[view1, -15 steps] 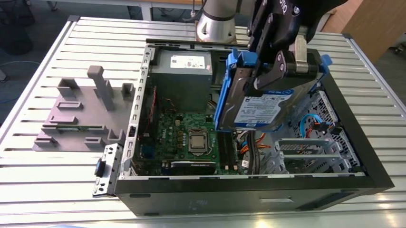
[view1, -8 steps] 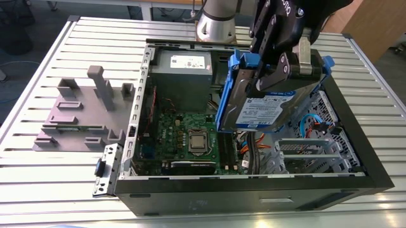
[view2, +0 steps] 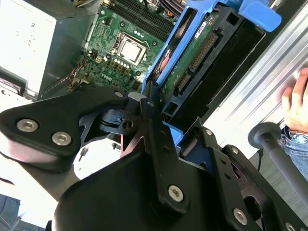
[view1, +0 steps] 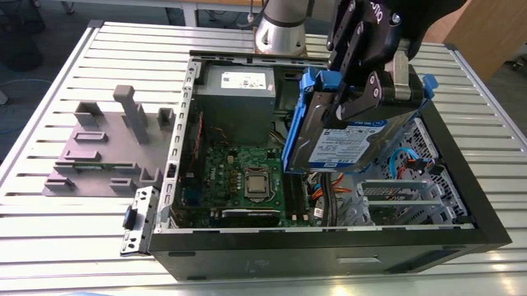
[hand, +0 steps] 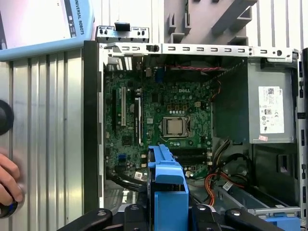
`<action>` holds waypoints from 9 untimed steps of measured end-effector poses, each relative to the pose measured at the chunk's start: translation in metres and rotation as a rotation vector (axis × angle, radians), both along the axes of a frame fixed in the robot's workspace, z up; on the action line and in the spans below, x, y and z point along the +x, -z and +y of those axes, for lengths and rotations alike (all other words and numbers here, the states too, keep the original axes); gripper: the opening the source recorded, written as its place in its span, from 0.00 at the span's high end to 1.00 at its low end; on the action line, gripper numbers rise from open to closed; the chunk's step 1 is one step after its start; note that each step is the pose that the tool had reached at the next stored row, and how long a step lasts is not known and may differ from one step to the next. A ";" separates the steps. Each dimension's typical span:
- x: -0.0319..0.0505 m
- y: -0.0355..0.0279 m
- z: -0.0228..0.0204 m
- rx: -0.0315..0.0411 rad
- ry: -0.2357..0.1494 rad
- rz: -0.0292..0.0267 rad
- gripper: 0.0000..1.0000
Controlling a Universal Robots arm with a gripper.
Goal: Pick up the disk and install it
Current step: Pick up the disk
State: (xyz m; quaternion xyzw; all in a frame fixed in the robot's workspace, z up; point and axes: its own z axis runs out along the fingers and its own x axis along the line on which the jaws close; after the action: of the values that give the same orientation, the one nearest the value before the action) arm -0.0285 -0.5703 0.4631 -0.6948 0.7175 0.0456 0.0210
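In the exterior view, in the upper right of the frame, the end effector (view1: 374,102) is clamped on the disk (view1: 339,145). It holds the disk tilted on edge over the open computer case (view1: 329,242), above the metal bay (view1: 394,196).

In the second wrist view, the disk (view2: 192,60) hangs over the motherboard (view2: 120,43), and a person's hand (view2: 294,101) is near the worktop (view2: 260,72).

In the first wrist view, the disk's blue rail (hand: 168,185) points into the case. To do this step well, I judge, the rails should be squared to the bay, the tilt levelled and the orange cables (hand: 209,185) avoided.
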 end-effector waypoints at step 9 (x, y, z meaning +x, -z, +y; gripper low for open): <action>0.0030 0.0004 -0.0020 -0.0001 0.000 0.0000 0.63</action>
State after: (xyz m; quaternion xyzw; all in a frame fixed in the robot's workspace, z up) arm -0.0255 -0.5723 0.4628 -0.6948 0.7174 0.0456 0.0210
